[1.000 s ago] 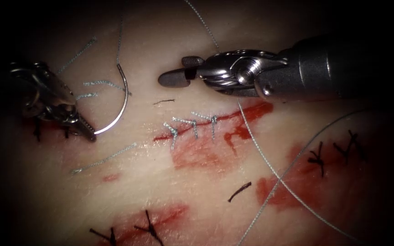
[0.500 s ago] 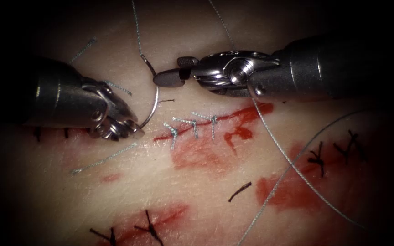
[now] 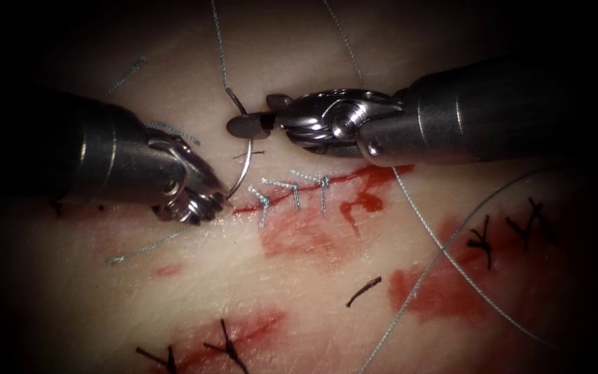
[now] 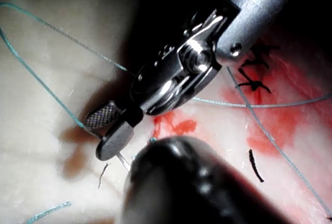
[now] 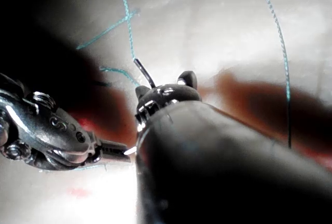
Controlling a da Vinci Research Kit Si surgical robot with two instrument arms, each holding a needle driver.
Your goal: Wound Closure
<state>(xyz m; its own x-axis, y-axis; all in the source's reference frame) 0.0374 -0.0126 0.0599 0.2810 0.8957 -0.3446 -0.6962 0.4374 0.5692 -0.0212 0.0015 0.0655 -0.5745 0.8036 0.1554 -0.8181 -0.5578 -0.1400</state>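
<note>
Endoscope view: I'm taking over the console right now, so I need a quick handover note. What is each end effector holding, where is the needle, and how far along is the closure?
Left end effector: shut on the needle near its pointed end.
Right end effector: jaws open around the needle's upper curve, just below where the thread joins; not clamped.
Needle: clear of the tissue, at the left end of the cut.
Done: three light stitches cross the cut's left part.
Left: the cut's right part, marked by red fluid, carries no stitch.
</note>
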